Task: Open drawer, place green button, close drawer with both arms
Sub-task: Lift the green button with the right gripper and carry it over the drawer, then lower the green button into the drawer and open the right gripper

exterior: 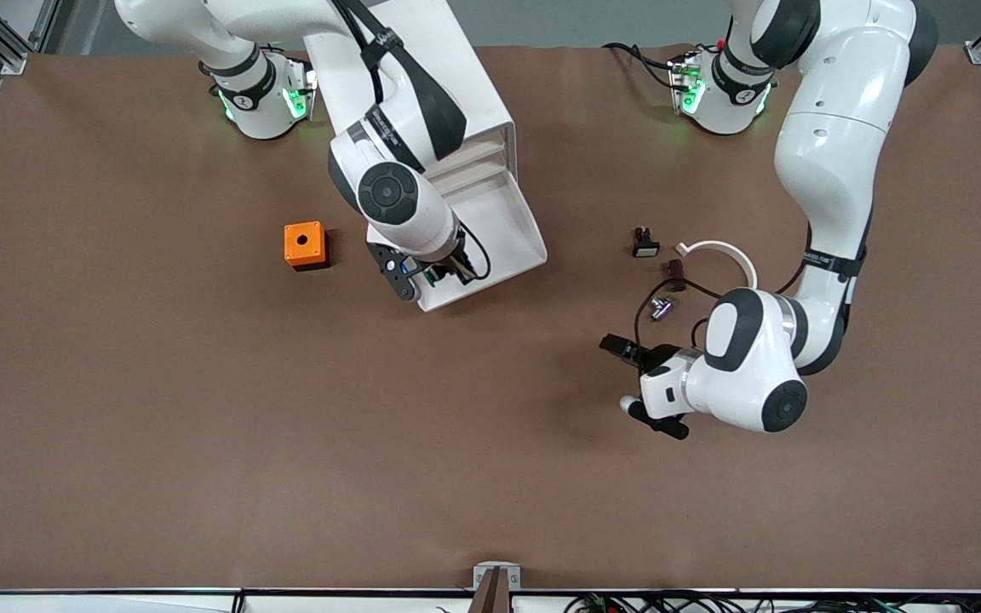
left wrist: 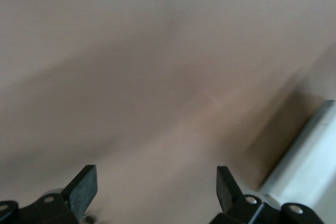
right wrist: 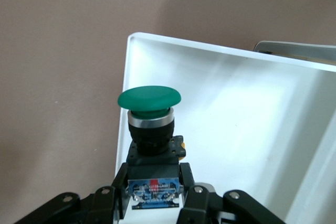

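The right gripper (right wrist: 153, 192) pinches the green button (right wrist: 149, 99) over the pulled-out drawer (exterior: 503, 223); the left gripper (left wrist: 156, 187) hangs wide open, empty, above bare table (exterior: 201, 443)

Glossy plastic drawer (right wrist: 252, 129), matt tabletop (exterior: 201, 426)

Even bright light; left wrist view blurred

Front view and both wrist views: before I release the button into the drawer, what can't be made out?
- Button: in the front view the right tool and wrist cover most of it; only the right wrist view shows it clearly, gripped over the open drawer.
- Drawers above: the right arm hides most of the cabinet.
- Left wrist view: blurred; shows only the left tool, open, over bare table, and a white, grey-edged object.
- Small parts by the white ring: too small to identify.
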You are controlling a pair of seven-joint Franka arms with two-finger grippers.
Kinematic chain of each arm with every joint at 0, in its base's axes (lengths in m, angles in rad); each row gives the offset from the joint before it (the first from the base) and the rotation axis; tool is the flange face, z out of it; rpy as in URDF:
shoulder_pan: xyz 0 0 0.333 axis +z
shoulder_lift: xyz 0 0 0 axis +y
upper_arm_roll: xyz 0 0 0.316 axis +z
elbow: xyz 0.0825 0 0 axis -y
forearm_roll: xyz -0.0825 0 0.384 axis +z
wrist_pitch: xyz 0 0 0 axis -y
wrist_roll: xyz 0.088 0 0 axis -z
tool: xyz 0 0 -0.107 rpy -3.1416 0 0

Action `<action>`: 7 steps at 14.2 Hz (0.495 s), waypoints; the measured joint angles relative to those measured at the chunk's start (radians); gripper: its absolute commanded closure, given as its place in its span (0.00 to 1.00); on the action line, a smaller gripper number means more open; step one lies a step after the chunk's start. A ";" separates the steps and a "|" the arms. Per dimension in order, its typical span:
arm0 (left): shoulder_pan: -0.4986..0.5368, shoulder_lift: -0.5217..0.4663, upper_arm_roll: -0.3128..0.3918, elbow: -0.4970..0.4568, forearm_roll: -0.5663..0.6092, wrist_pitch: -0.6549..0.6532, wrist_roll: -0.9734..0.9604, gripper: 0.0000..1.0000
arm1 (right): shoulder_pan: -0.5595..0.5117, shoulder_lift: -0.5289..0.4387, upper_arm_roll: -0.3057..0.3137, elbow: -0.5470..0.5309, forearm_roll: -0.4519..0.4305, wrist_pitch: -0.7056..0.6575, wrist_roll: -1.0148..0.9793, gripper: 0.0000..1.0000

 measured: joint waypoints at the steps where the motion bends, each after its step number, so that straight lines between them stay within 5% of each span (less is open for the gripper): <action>1: -0.005 -0.008 0.019 0.002 0.020 0.000 -0.019 0.00 | 0.008 0.005 0.000 -0.015 0.002 0.015 0.000 0.89; 7: -0.025 -0.049 0.053 0.004 0.107 0.001 -0.164 0.00 | 0.052 0.027 0.000 -0.031 0.006 0.028 0.024 0.86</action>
